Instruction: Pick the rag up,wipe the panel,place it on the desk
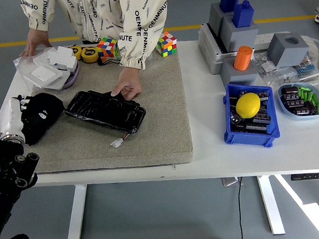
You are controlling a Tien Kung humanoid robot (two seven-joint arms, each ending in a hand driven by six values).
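The black rag (pixel 43 113) lies bunched at the left end of the grey mat (pixel 153 109). Just to its right is the glossy black panel (pixel 105 111), tilted, with a small white connector (pixel 116 143) on a wire at its near edge. My left hand (pixel 21 103) reaches in from the lower left on a pale forearm and sits against the rag's left edge; black on black hides its grip. A person's hand (pixel 126 89) rests on the panel's far edge. My right arm is out of view.
The person's other hand (pixel 33 39) presses on a bag of white parts (pixel 52 67) at the far left. Two colour cubes (pixel 108 46) (pixel 166 44) and yellow tape measures (pixel 91 53) line the far edge. A blue bin with a lemon (pixel 248 105), grey blocks (pixel 235 29) and a blue tray (pixel 301 99) stand on the right.
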